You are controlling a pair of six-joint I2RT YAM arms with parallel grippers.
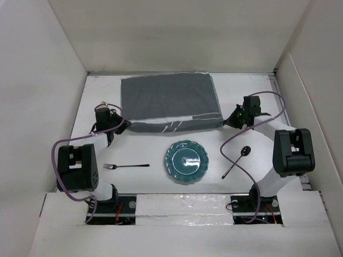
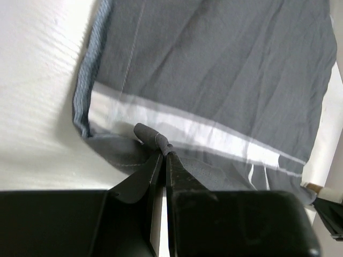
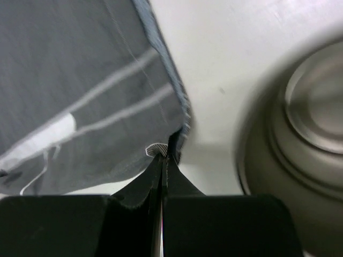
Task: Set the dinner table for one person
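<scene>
The cloth is dark grey with white stripes near one edge; the plate is teal; the dinner table is matte white; the fork and spoon look dark.

The plate sits on the tabletop, toward its near edge; the fork lies left of the plate, the spoon right of it, both apart from it; the cloth lies spread behind the plate.

This is a robotics lab cell: bare white panels box in the dinner table, left arm and right arm bolted on.
</scene>
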